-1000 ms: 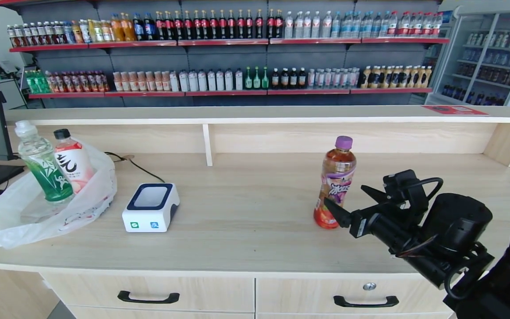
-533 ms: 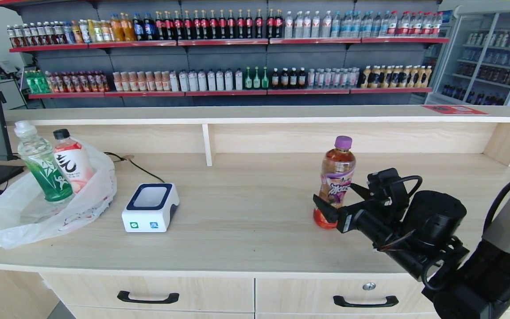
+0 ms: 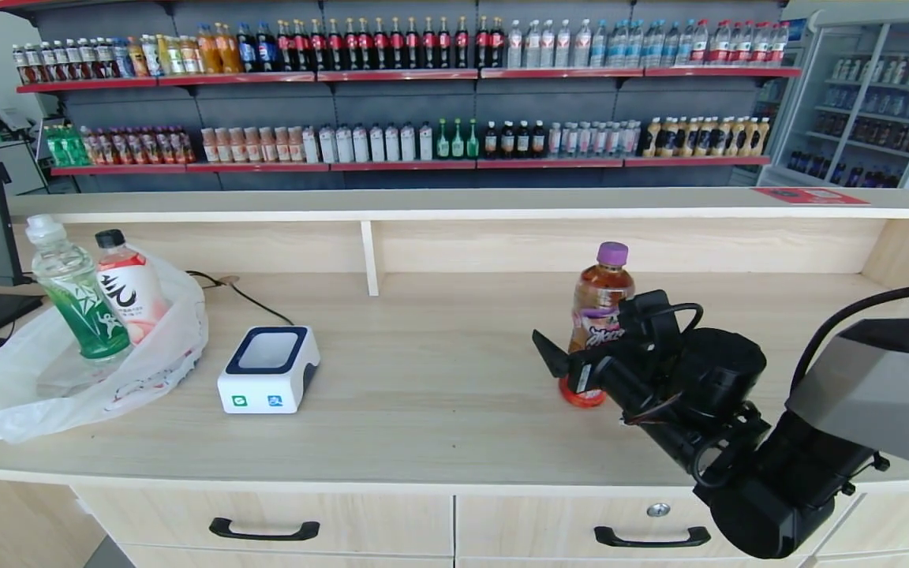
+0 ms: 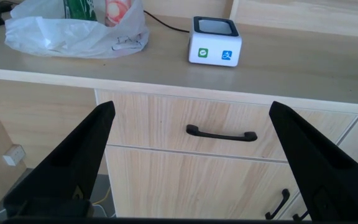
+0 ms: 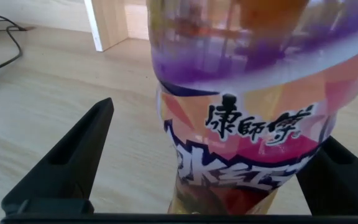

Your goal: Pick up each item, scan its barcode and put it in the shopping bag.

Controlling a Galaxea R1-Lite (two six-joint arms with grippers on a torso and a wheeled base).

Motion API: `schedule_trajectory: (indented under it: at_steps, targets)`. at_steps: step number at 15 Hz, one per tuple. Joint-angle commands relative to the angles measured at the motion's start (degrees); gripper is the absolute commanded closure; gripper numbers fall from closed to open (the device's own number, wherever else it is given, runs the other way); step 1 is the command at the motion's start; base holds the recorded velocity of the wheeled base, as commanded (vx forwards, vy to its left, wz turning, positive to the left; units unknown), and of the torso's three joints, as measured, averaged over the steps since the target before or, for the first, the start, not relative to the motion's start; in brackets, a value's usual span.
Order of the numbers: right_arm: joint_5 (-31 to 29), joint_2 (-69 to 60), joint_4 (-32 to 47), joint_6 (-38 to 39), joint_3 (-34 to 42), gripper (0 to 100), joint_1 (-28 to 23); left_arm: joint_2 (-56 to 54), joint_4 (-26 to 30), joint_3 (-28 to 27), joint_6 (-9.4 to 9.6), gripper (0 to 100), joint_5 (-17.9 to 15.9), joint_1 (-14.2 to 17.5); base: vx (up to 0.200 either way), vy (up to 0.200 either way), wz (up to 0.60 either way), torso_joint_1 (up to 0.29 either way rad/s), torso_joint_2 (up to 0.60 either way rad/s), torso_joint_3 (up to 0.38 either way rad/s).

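The purple-capped bottle [image 3: 601, 293] stands upright on the table [image 3: 439, 418], right of centre in the head view. The right gripper [image 5: 219, 124] has its fingers spread wide, one on each side of the bottle's lower half. In the right wrist view a gap shows between one finger and the label, and I cannot tell whether the other finger touches. The scanner [image 3: 268, 369] sits left of centre, window up, well apart from the bottle. At the left edge lies the bag [image 3: 170, 347], with a green bottle [image 3: 80, 304] and a pink bottle [image 3: 129, 285] leaning in it. The left gripper [image 4: 191, 106] is held just above the table's height, in front of a drawer [image 4: 166, 127], fingers wide and holding nothing.
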Motion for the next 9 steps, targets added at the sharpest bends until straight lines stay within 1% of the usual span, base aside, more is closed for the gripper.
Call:
schedule_trajectory:
  at_steps: [1,2,9]
  targets:
    - [-0.02,1.61,-0.06,-0.13,-0.91,0,-0.04,-0.02,-0.01,0.01,0.01,0,0.00,0.06,0.000,0.000,0.00,0.000,0.00,0.000]
    - [-0.02,1.79,-0.06,-0.40,-1.08,0,-0.91,-0.02,-0.01,0.01,0.01,0,0.00,-0.02,0.000,0.000,0.00,0.000,0.00,0.000]
    - [-0.02,2.58,-0.06,-0.40,-2.14,0,-0.91,-0.02,0.08,0.01,-0.08,0,0.00,0.06,0.000,0.000,0.00,0.000,0.00,0.000]
